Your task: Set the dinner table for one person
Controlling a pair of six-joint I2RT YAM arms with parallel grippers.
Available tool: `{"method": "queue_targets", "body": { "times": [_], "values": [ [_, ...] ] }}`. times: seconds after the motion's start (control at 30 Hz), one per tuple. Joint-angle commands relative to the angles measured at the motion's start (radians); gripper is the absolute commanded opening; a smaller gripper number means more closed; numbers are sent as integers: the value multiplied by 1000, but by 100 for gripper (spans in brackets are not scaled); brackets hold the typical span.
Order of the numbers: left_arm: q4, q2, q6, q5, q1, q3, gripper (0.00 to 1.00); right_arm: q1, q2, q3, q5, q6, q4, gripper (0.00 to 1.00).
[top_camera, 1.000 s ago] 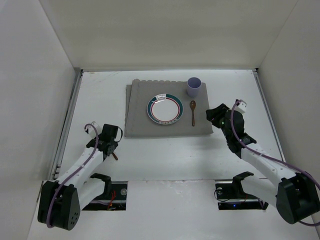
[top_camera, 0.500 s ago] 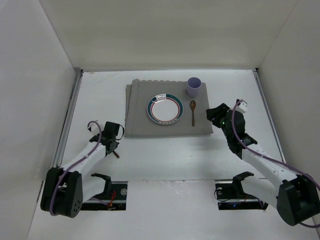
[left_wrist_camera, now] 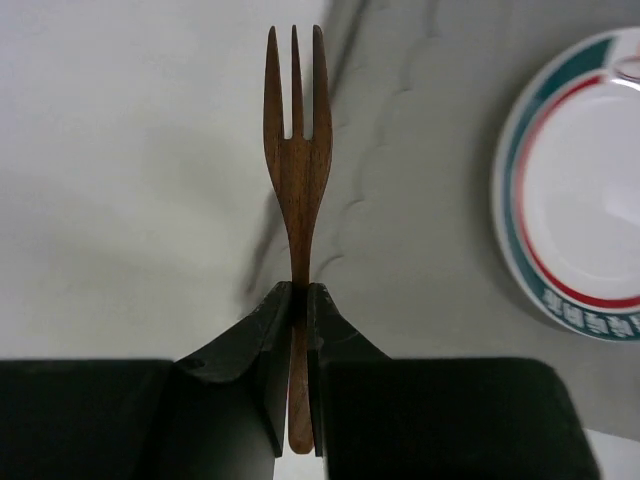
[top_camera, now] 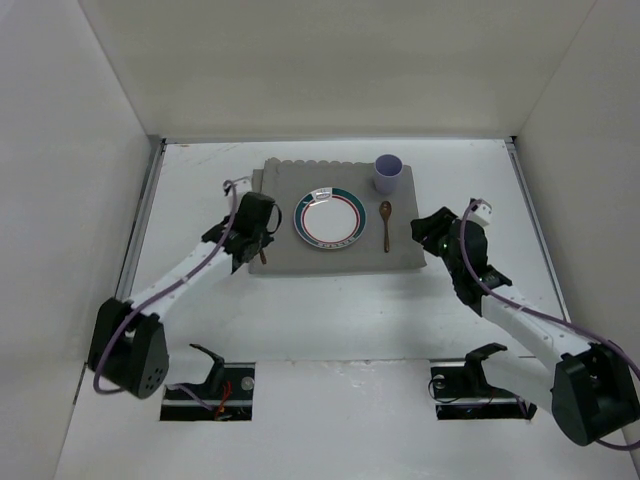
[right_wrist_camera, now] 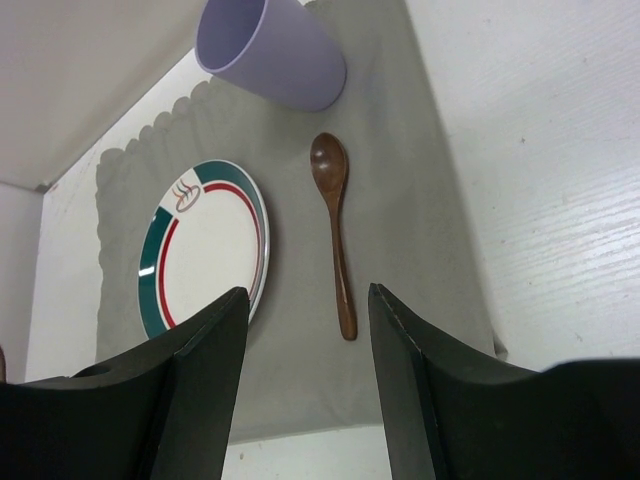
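Across the whole top view spreads the dinner table point(top_camera: 330, 320), one flat matte white rectangle walled by white panels. Its far edge runs left to right; which side is longer I cannot tell. Toward its far middle lies a grey scalloped placemat point(top_camera: 400, 250), long axis left to right. On the mat sit one white plate point(top_camera: 329, 217) rimmed in teal and red, one lilac cup point(top_camera: 388, 174) at the far right corner, and one brown wooden spoon point(top_camera: 386, 226) just right of the plate, bowl toward the far side. Over the mat's left edge the left gripper point(left_wrist_camera: 297, 300) clamps the handle of one three-tined wooden fork point(left_wrist_camera: 294, 170), tines pointing away from the fingers. Near the mat's right edge the right gripper point(right_wrist_camera: 307, 300) hangs with fingers spread, holding nothing.
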State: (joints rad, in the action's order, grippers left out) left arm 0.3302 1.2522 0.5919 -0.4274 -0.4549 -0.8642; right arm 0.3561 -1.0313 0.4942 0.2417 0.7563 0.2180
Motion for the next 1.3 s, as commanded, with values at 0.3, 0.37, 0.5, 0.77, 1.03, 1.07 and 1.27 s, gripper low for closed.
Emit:
{"method": "queue_targets", "body": {
  "times": [0.3,0.37,0.5,0.77,1.03,1.07,1.27],
  "values": [
    [-160,467,-290,90,-64,-338,6,20,0,23,7,-12,70,58],
    [-164,504,-297,93,-60,-357,6,24,-4,24,7,-14,70,58],
    [-178,562,-308,102,-58,-380,6,30,-16,27,7,-15,70,58],
    [-184,586,-297,90,-46,-354,6,33,-33,29,7,-17,81,58],
    [-195,599,-300,88,-31,-326,7,40,-50,33,2,-17,86,58],
    [-195,605,-302,88,-32,-326,7,40,-50,35,1,-17,86,58],
    [-197,616,-303,88,-26,-312,9,42,-52,35,4,-17,86,58]
  ]
}}
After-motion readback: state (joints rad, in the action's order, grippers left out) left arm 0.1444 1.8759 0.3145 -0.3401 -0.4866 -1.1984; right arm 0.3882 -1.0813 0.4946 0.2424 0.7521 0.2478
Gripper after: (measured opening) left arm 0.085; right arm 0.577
